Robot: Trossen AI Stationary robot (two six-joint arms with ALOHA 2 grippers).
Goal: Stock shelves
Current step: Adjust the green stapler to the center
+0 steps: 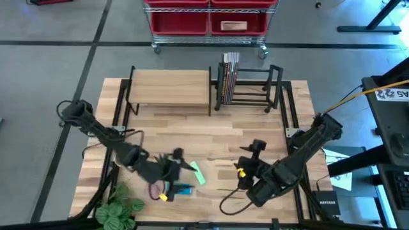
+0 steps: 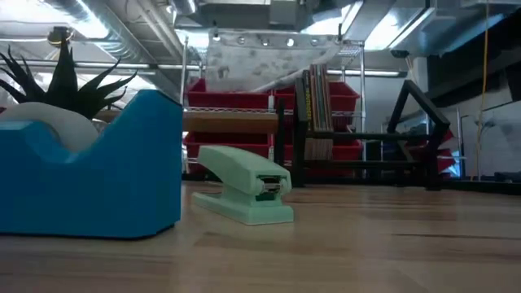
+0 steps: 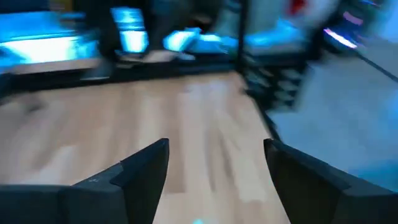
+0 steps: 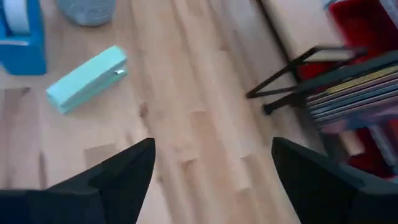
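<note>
Left gripper (image 1: 174, 161): high over the front worktop (image 1: 217, 137), jaws parted, empty, just beside the stapler (image 1: 197, 173).
Right gripper (image 1: 250, 156): front right, jaws parted, empty.
Shelf (image 1: 170, 88): back left.
Rack (image 1: 248, 85): back right, holding books (image 1: 228, 76).
Writing: "NETGEAR" on the dark box at the front right.

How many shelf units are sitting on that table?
2: a wood-topped shelf at the table's far edge on the left, and a black metal book rack just to its right, holding books at its left end.
</note>
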